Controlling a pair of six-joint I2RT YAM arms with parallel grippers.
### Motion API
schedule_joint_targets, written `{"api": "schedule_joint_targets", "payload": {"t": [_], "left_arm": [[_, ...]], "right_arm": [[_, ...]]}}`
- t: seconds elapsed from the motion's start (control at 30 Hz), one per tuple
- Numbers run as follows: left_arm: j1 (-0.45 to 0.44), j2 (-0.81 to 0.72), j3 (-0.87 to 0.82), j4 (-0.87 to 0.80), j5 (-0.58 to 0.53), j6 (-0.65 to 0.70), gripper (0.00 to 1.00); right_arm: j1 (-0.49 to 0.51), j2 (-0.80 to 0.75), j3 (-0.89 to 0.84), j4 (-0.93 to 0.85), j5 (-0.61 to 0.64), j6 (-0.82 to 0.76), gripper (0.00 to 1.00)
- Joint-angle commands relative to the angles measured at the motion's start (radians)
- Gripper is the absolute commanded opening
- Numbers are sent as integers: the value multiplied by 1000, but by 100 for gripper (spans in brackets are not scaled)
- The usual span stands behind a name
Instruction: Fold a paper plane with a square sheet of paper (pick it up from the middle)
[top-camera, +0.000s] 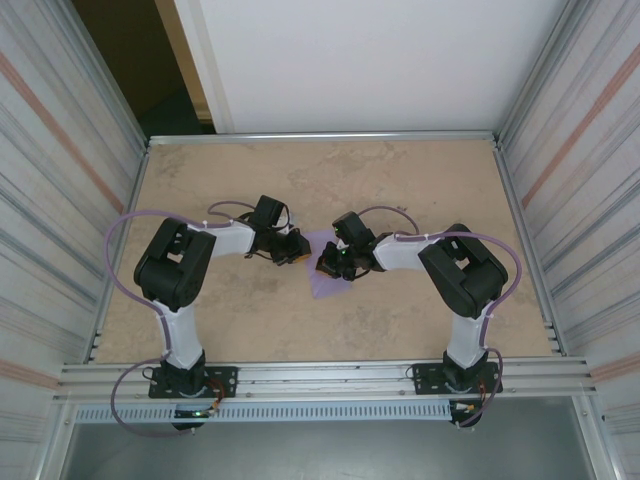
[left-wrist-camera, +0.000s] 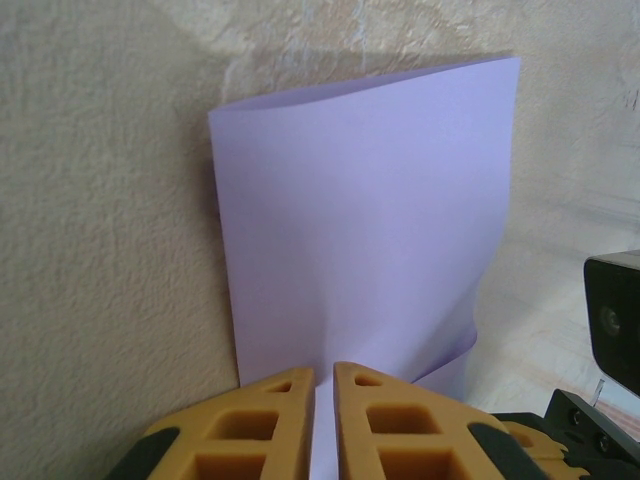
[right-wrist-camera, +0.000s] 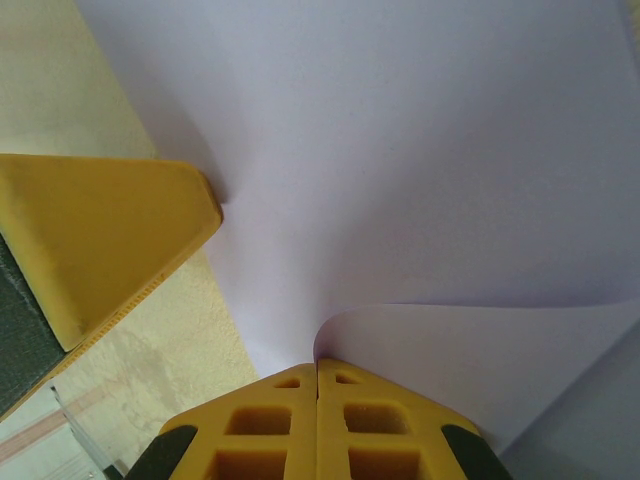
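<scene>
Now the one square sheet of thin lavender-purple paper (left-wrist-camera: 360, 220) sits bent between the two end effectors, at the middle of the beige surface (left-wrist-camera: 100, 250). The left end effector (left-wrist-camera: 322, 372) has its yellow fingers almost together and seems to pinch the paper's edge. The right end effector (right-wrist-camera: 317, 365) is pressed together on a curled edge. To fold well, both should hold tight and bring the edges together slowly and evenly.

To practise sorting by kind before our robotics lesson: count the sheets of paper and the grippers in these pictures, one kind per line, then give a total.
thin lavender-purple sheet of paper: 1
black two-finger grippers with yellow-orange fingers: 2 (left gripper, right gripper)
Total: 3
</scene>
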Motion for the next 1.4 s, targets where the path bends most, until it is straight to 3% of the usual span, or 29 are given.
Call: {"api": "schedule_joint_targets", "payload": {"t": [0.0,0.47,0.83,1.03,1.37], "left_arm": [[6,36,-8,-60,-22,17,14],[6,25,1,-63,-17,18,14],[49,-119,8,-67,-45,-5,20],[110,-206,-74,-31,-56,-20,21],[93,-277,-198,74,22,-36,20]], "right_arm": [[4,1,13,-48,38,10,0],[10,-4,12,-71,56,5,0],[9,15,10,-68,65,25,35],[9,17,12,-53,55,24,41],[10,5,-1,-52,63,7,46]]}}
